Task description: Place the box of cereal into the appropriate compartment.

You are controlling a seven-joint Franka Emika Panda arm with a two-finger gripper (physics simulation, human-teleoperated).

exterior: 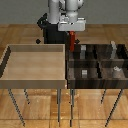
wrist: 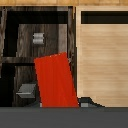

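No text, label, brand, number or sign can be read in either view. The box of cereal (wrist: 56,82) shows only plain red faces, and the small grey blocks (wrist: 37,37) carry no markings.

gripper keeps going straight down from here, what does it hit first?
Likely the dark compartment tray. The gripper holds the box of cereal over its edge next to the light tray; the box's bottom lands first. Depth unclear.
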